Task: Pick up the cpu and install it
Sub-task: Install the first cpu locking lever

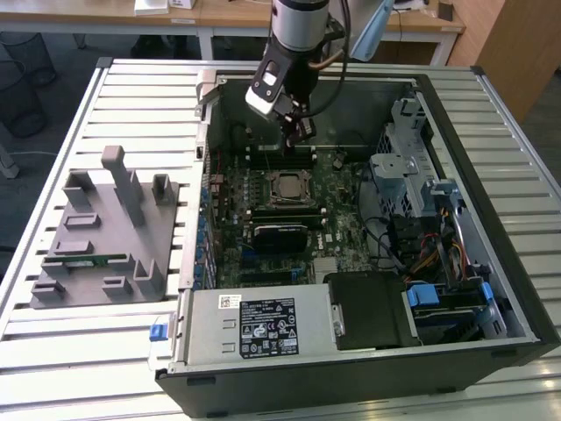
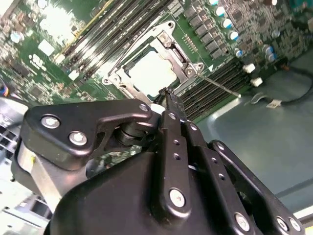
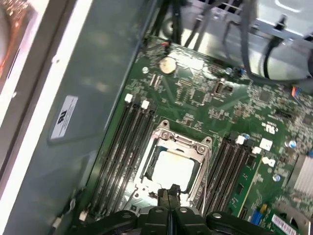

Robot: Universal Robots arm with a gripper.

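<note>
The cpu (image 1: 287, 186) lies flat in its socket in the middle of the green motherboard, inside the open computer case. Its pale silvery top shows in both wrist views (image 2: 151, 73) (image 3: 173, 169), framed by the metal socket bracket (image 3: 161, 132). My gripper (image 1: 302, 136) hangs a little above the board, just behind the socket in the exterior view. The black fingers are pressed together with nothing between them, and their tips (image 2: 168, 95) (image 3: 170, 191) point at the socket's edge without touching the chip.
Black memory slots (image 3: 124, 152) run along both sides of the socket. The case walls (image 1: 368, 96) enclose the board. A labelled power supply (image 1: 263, 326) sits at the front, and drive cages and cables (image 1: 412, 193) are on the exterior view's right. A grey fixture block (image 1: 105, 232) holds a green memory stick (image 1: 88, 260).
</note>
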